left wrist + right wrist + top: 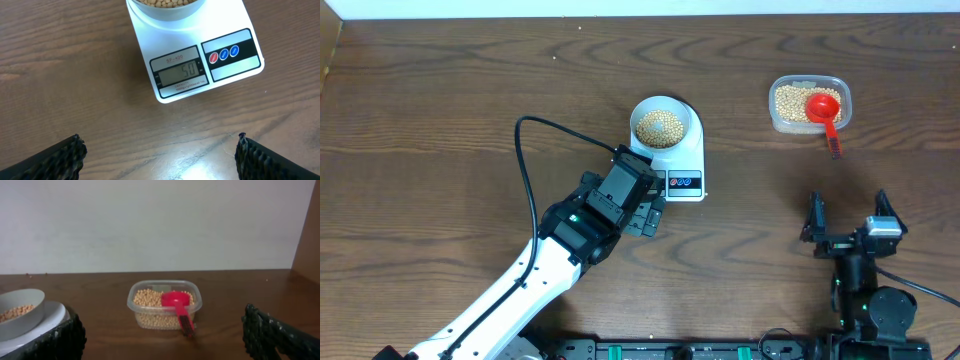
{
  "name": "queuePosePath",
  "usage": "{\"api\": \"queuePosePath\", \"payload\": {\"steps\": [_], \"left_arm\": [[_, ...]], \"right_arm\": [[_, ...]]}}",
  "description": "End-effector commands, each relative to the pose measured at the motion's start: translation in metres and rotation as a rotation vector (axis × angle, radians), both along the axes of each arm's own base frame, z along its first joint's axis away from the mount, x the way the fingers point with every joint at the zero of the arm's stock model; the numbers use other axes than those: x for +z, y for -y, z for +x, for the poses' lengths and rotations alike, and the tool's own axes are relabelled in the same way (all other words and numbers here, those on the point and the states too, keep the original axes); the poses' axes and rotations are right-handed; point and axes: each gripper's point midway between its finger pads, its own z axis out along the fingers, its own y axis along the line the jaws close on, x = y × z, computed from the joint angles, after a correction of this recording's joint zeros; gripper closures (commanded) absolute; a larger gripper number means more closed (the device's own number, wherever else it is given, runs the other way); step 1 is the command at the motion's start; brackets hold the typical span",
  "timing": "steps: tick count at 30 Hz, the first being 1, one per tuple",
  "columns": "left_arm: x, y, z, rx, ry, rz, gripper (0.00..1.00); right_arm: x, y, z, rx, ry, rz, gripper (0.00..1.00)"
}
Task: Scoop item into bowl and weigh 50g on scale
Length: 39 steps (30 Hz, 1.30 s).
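Left pincer (pixel 650 214): mine, wide open and empty, parked low just short of the scale (pixel 145 40), I reckon so my wrist camera can read it.
Display (pixel 180 74): right ahead of my fingers, and it says 50!
Bowl (pixel 661 102): on the scale's far end, beyond the display.
Beans (pixel 659 126): heaped in that bowl.
Right pincer (pixel 848 216): open, empty, well back.
Scoop (pixel 822 105): straight ahead of it, resting in the tub (pixel 771 105), handle towards me, easy to grab.
Verdict: target looks met.
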Motion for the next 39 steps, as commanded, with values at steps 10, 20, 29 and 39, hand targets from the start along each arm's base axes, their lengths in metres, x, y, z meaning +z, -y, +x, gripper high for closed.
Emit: {"api": "queuePosePath", "payload": {"steps": [10,20,29,39], "left_arm": [[0.001,-0.001,0.001,0.009,0.006,0.001,0.02],[0.001,-0.001,0.001,0.009,0.006,0.001,0.02],[0.001,-0.001,0.001,0.009,0.006,0.001,0.02],[0.001,-0.001,0.001,0.009,0.006,0.001,0.02]], "right_arm": [[-0.034,0.01,-0.001,-0.058,-0.136,0.004,0.01],[-0.034,0.01,-0.001,-0.057,-0.136,0.005,0.01],[-0.034,0.01,-0.001,-0.057,-0.136,0.005,0.01],[-0.034,0.01,-0.001,-0.057,-0.136,0.005,0.01]]}}
